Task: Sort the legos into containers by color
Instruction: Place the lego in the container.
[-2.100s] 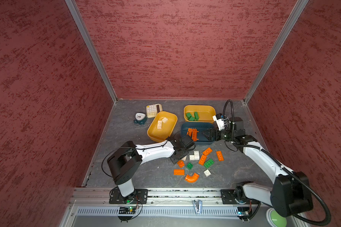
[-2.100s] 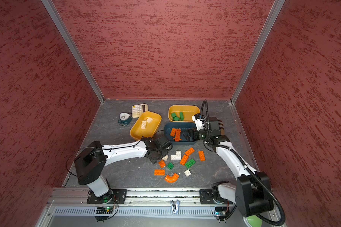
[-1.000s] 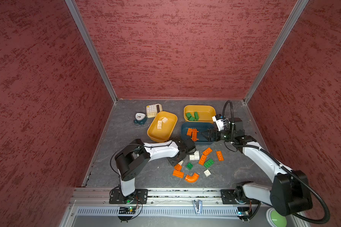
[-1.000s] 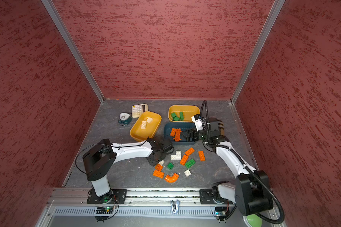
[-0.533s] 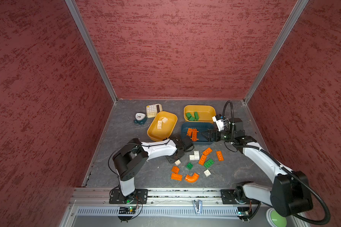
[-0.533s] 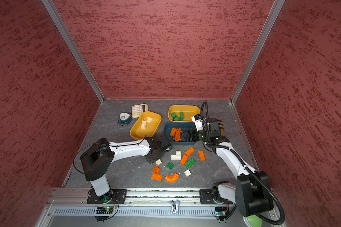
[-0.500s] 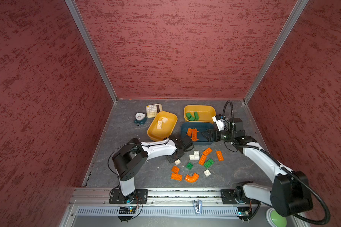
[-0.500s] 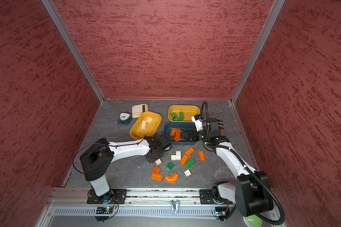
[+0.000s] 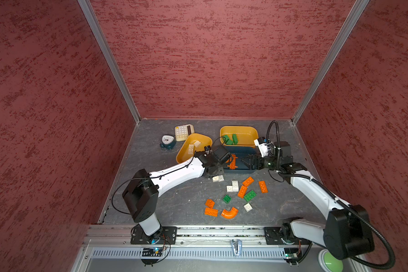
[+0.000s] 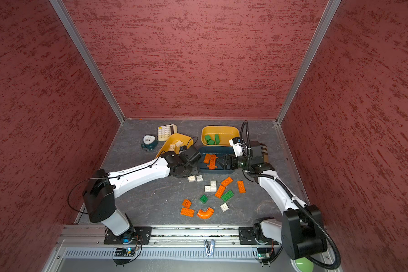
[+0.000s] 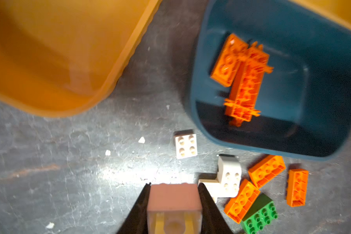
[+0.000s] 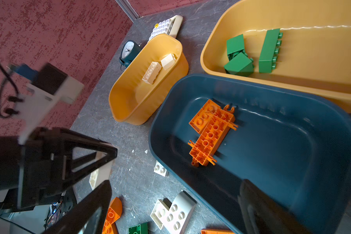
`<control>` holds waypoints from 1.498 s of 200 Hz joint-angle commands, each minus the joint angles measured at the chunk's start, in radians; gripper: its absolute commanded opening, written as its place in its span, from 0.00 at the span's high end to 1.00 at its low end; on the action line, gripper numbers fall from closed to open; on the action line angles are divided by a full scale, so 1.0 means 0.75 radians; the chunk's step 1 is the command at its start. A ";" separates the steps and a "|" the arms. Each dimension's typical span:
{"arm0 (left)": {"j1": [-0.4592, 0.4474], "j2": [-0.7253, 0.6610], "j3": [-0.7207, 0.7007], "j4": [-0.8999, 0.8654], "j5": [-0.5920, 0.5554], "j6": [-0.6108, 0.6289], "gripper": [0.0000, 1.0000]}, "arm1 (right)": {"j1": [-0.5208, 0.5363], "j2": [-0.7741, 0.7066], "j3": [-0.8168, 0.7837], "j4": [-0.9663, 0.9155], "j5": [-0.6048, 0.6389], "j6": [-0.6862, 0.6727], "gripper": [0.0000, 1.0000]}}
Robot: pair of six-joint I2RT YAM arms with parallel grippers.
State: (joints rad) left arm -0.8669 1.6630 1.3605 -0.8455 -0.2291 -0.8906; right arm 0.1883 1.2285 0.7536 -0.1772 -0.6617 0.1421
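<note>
- a metal rail [image 9: 198, 232] at the front edge carries both arm bases; a green button [image 9: 330, 259] sits at its right end
- nearest on the grey floor [image 9: 170, 200] lies an orange elbow [image 9: 230, 212], just beside a flat orange brick [image 9: 210, 212]
- behind them the loose bricks [image 9: 242, 191] are scattered: orange, green and white, several touching, all outside the trays
- the left gripper [image 11: 174, 184] is pinched narrow on a white brick [image 11: 173, 200], one finger on each side; it is well above the floor, near the gap between two trays; the brick is clear of the floor
- a second white brick [image 11: 185, 145], with four studs, lies on the floor just beside the blue tray's near wall
- the right gripper [image 12: 176, 182] is spread wide and holds nothing; in both top views it is over the right end of the blue tray [image 9: 245, 150]
- the blue tray holds an orange beam [image 12: 211, 133] with an orange brick [image 12: 203, 117] touching it
- the near yellow tray [image 9: 181, 155], to the left, is angled and holds two white bricks [image 9: 193, 147]
- the far yellow tray [image 9: 239, 128] holds three green bricks [image 9: 231, 139]; the long one lies on its side
- farthest left are a small clock [image 9: 167, 142] and a calculator [image 9: 184, 132]; the dial and key markings are too small to read
</note>
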 commanded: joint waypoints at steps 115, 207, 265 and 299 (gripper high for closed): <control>0.607 0.451 0.426 0.068 0.197 0.995 0.68 | 0.007 -0.008 0.035 0.055 -0.013 0.016 0.01; 0.668 0.672 0.632 0.014 0.243 0.974 0.43 | 0.007 -0.030 0.026 0.005 0.027 -0.012 0.01; 0.529 0.325 0.337 0.046 0.250 0.888 0.36 | 0.007 -0.020 0.032 0.011 0.021 -0.011 0.01; 0.356 0.097 0.103 0.012 0.221 0.732 0.35 | 0.006 -0.001 0.042 0.011 0.011 -0.016 0.01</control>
State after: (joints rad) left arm -0.5236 1.8343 1.5307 -0.8143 -0.0547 -0.2401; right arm 0.1883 1.2266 0.7563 -0.1688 -0.6502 0.1566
